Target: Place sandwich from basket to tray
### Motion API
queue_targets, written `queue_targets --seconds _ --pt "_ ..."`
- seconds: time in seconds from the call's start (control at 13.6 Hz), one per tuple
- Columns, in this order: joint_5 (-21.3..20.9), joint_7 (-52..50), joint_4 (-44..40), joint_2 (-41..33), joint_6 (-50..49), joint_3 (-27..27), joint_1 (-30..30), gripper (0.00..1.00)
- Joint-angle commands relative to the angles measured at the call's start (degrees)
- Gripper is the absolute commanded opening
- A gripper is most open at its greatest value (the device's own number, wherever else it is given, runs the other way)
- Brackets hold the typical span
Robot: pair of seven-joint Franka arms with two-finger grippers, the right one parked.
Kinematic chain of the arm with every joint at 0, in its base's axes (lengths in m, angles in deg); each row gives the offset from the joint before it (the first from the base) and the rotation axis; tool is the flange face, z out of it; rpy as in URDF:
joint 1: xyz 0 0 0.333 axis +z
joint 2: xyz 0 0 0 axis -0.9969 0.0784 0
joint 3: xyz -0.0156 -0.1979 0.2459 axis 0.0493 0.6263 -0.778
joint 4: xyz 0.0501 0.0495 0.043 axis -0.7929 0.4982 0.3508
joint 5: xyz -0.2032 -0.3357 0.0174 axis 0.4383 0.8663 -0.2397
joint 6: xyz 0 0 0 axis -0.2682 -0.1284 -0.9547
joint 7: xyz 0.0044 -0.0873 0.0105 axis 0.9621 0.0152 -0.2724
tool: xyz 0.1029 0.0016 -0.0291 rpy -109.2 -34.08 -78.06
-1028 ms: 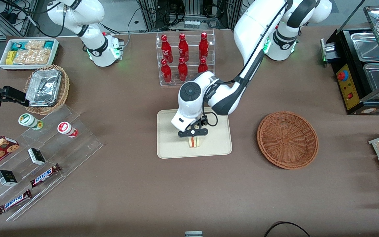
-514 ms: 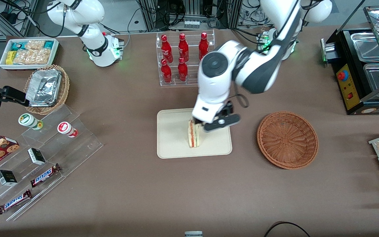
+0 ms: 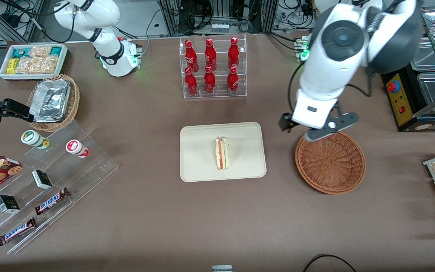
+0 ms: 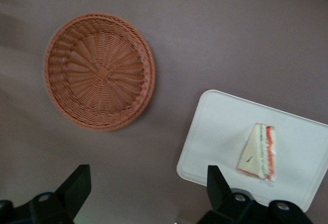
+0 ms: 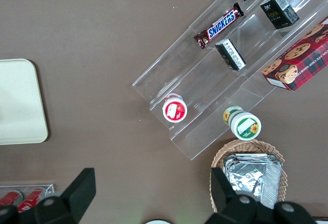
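One brown surface (image 3: 157, 211), largest thing in sight. One working arm (image 3: 338, 49), raised high and bent, wrist turned downward, its white body over the edge of the basket farther from the front camera. One rack of red bottles (image 3: 212, 68), six counted, farther from the front camera than the tray and well apart from the claw, toward the parked arm's end. One tray (image 3: 198, 151), cream, rectangular, flat on the surface, well apart from the claw toward the parked arm's end. One basket (image 3: 330, 160), round, reddish-brown wicker, nothing in it, directly below and just nearer the front camera than the claw. One claw (image 3: 317, 126), hanging above the basket's rim, fingers (image 4: 76, 185) spread wide in the wrist view, gripping nothing. One sandwich (image 3: 222, 153), triangular wedge, lying on the tray near its middle, apart from the claw and lower than it, toward the parked arm's end. Its long axis runs from nearer the front camera to farther from it; the red and green filling edge shows upward in the front view, and the narrow tip points toward the front camera. In the wrist view the sandwich (image 4: 258, 152) sits well inside the tray's rim (image 4: 205, 131), touching no edge.
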Motion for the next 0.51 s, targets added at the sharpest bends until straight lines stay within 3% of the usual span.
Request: queue_targets --seconds 0.0,0.44 --pt "0.4 8.4 1.8 -4.1 -2.4 0.4 5.7 1.0" --pt "3.3 31.7 3.0 -10.8 -9.2 0.4 18.3 1.0"
